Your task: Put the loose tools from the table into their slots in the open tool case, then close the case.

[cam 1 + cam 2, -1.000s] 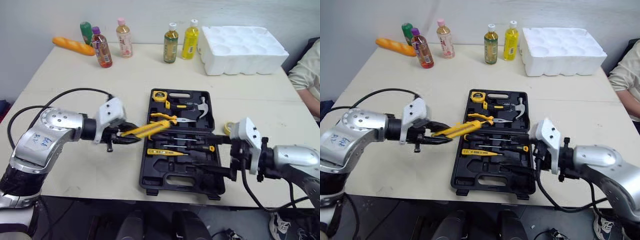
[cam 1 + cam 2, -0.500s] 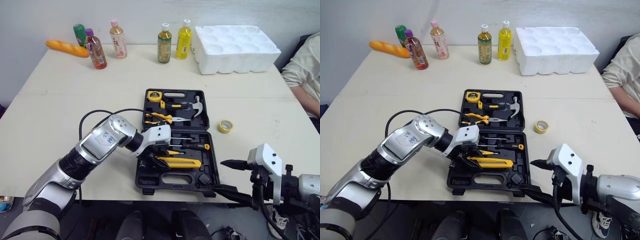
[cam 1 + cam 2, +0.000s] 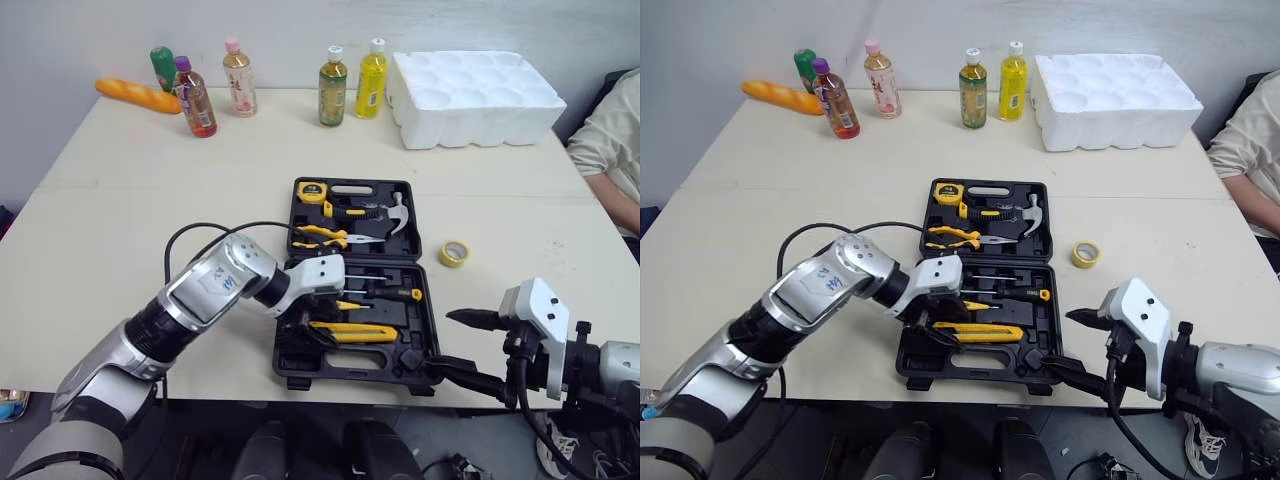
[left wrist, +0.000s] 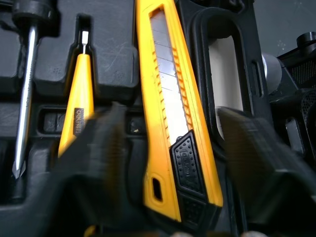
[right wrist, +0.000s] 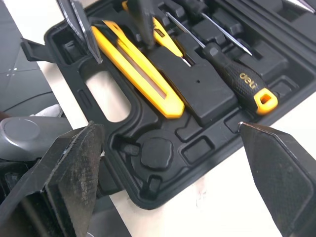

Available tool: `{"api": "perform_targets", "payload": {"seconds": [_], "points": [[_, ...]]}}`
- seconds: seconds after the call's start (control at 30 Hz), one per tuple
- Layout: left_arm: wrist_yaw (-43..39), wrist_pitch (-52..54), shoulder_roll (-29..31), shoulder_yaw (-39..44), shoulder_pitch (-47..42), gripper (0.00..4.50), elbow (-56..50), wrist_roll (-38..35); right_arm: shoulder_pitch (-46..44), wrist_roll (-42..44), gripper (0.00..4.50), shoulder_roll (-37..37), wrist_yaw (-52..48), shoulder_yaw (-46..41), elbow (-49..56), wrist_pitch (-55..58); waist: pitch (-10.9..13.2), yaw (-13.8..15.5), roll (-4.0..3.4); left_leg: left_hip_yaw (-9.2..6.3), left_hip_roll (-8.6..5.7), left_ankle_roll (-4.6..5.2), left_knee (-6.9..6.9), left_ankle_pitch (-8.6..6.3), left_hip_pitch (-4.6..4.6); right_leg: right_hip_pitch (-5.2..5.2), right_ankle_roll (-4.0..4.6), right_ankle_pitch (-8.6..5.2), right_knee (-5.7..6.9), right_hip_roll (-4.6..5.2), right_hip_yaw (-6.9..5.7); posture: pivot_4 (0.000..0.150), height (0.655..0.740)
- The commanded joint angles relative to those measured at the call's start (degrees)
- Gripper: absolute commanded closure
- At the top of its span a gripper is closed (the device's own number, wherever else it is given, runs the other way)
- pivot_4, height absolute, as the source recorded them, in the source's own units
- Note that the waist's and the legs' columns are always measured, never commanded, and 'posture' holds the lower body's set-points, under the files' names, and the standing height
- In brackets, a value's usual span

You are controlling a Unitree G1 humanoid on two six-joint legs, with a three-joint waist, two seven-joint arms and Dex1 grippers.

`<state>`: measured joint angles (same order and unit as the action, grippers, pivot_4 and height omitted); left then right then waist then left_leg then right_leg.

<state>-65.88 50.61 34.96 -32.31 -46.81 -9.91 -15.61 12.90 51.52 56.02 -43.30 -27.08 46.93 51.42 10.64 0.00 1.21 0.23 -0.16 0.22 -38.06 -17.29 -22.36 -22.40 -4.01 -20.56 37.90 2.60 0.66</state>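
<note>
The black tool case (image 3: 400,362) lies open near the table's front edge. Its far half holds a tape measure (image 3: 318,192), a hammer (image 3: 394,212) and pliers (image 3: 325,236). The near half holds screwdrivers (image 3: 388,292), a yellow tester pen (image 4: 79,111) and a yellow utility knife (image 3: 356,332). My left gripper (image 3: 306,328) hovers open over the knife's handle end, with one finger (image 4: 98,163) on each side of the knife (image 4: 170,128) and not touching it. My right gripper (image 3: 464,346) stands wide open at the case's front right corner, holding nothing. A yellow tape roll (image 3: 454,253) lies loose on the table right of the case.
Several drink bottles (image 3: 332,72) and a bread loaf (image 3: 138,95) line the table's far edge, beside a white foam tray (image 3: 478,98) at the far right. A person's sleeve (image 3: 612,130) shows at the right edge. My left arm's cable (image 3: 205,232) loops left of the case.
My left gripper carried the yellow knife from left of the case into the near half, then spread its fingers and left it lying there. My right gripper drew back to the front right corner.
</note>
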Motion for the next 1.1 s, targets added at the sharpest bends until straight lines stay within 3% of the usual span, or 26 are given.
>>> {"api": "perform_targets", "payload": {"seconds": [0.03, 0.2, 0.23, 0.3, 0.57, 1.0, 1.1], "points": [[-2.51, -1.09, 0.74, 5.62, -0.40, 0.05, -0.98, -3.61, -0.47, 1.24, 0.00, 1.09, -1.87, -0.03, 0.71, -0.82, 0.00, -0.03, 0.00, 0.00, 0.00, 0.00, 0.00, 0.00, 0.00, 0.00, 0.00, 0.00, 0.00, 0.00, 0.00, 0.150, 0.7400], [-6.38, -15.53, 0.84, 9.14, 3.85, 0.05, -0.04, -3.61, -1.01, 0.17, 0.00, 0.80, -1.93, 0.70, 0.39, -1.17, 0.00, -0.07, -0.01, 0.01, 0.01, -0.05, 0.00, 0.03, 0.03, 0.00, 0.00, 0.00, 0.00, 0.00, 0.00, 0.150, 0.7400], [-7.11, -18.18, -0.29, 10.68, 5.70, 0.30, 0.79, -4.92, -1.02, -0.02, 0.00, 0.82, -2.06, 1.01, 0.40, -1.27, 0.00, -0.05, -0.01, 0.01, 0.01, -0.17, 0.01, 0.10, 0.03, 0.01, 0.00, 0.00, -0.02, 0.01, 0.00, 0.150, 0.7400], [-7.84, -21.96, -2.71, 13.60, 8.51, 0.84, 2.90, -7.26, -1.05, -0.30, 0.00, 0.93, -2.41, 1.55, 0.46, -1.55, -0.01, 0.06, -0.01, 0.02, 0.01, -0.18, -0.01, 0.10, 0.03, 0.02, 0.00, 0.00, -0.01, 0.02, -0.01, 0.150, 0.7400], [-7.93, -25.45, -4.71, 13.01, 11.11, 4.37, 7.03, -5.39, -1.30, -0.69, 0.00, 1.15, -3.09, 1.60, 0.23, -2.13, 0.00, 0.06, 0.00, 0.00, 0.00, 0.01, -0.05, -0.01, 0.01, 0.03, -0.01, 0.00, -0.01, 0.03, -0.04, 0.150, 0.7400], [-6.81, -29.16, -4.90, 9.67, 12.98, 4.45, 9.90, 1.31, -1.45, -1.75, 0.00, 1.21, -3.68, 1.96, 0.30, -2.20, 0.00, -0.01, 0.00, 0.00, 0.00, 0.01, -0.05, -0.01, 0.02, 0.03, -0.01, 0.01, 0.01, 0.03, -0.04, 0.150, 0.7400], [-6.29, -30.92, -2.12, 4.27, 13.00, 4.45, 11.89, 9.30, -1.26, -1.86, 0.00, 1.19, -3.66, 1.84, 0.37, -2.09, -0.03, 0.08, 0.02, -0.01, 0.00, 0.01, -0.05, -0.01, 0.03, 0.03, -0.01, 0.01, 0.00, 0.03, -0.04, 0.150, 0.7400]]}}
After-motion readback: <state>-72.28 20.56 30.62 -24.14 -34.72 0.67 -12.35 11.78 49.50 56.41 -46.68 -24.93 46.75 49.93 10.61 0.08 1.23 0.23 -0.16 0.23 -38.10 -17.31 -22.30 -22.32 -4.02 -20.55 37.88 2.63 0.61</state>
